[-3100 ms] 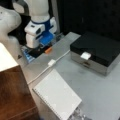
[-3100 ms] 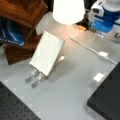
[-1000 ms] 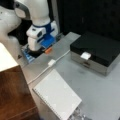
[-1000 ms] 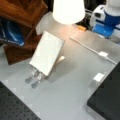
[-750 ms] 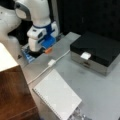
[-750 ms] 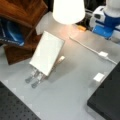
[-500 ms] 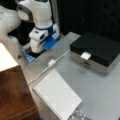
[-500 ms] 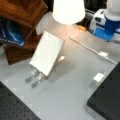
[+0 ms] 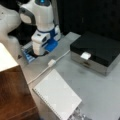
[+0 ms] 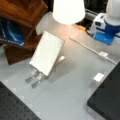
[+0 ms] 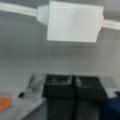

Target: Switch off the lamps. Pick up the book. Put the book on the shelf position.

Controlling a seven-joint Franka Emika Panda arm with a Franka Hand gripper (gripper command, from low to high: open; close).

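Wrist view: my pincer (image 11: 73, 87), fingers together, low centre, below white switch box (image 11: 75, 21); book (image 9: 57, 96) propped untouched.

- The book (image 9: 58, 96): plain white.
- The shelf position (image 9: 13, 96): dark brown wood grain.
- Black box (image 9: 98, 48), white handle (image 9: 85, 55).
- Tabletop (image 9: 100, 87): grey.
- Gripper (image 11: 73, 87): black.

White rounded arm (image 9: 37, 15), grey joint cap, blue ring on top; white-blue wrist block; dark fingers (image 11: 60, 86).
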